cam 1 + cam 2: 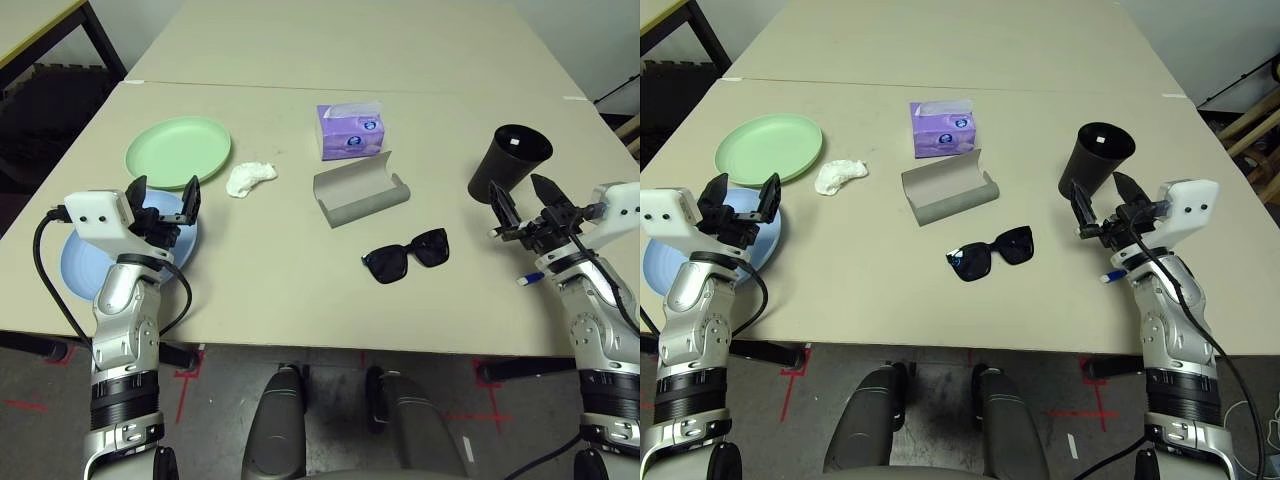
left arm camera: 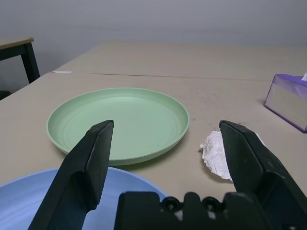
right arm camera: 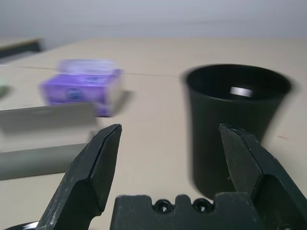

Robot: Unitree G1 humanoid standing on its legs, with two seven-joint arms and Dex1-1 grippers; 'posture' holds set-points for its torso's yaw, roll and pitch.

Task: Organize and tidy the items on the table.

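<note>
Hovering over my light blue plate [image 1: 78, 262] at the table's [image 1: 280, 300] left edge, my left gripper [image 1: 163, 197] gapes wide, empty. Pale green plate [image 1: 178, 150], tissue [image 1: 248, 178], purple tissue box [image 1: 350, 130], grey case [image 1: 360, 190] and sunglasses [image 1: 406, 255] follow rightward. Near the right edge, my right gripper [image 1: 527, 201] stands fully spread, empty, beside the black cup [image 1: 508, 163], above a pen [image 1: 530, 278].

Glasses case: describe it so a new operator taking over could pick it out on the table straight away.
Start at the purple tissue box near the middle of the beige table. Just nearer the robot lies the grey glasses case, open, its lid standing up along the far side. The black sunglasses lie nearer still; the case is the one grey, trough-shaped thing among them.
</note>
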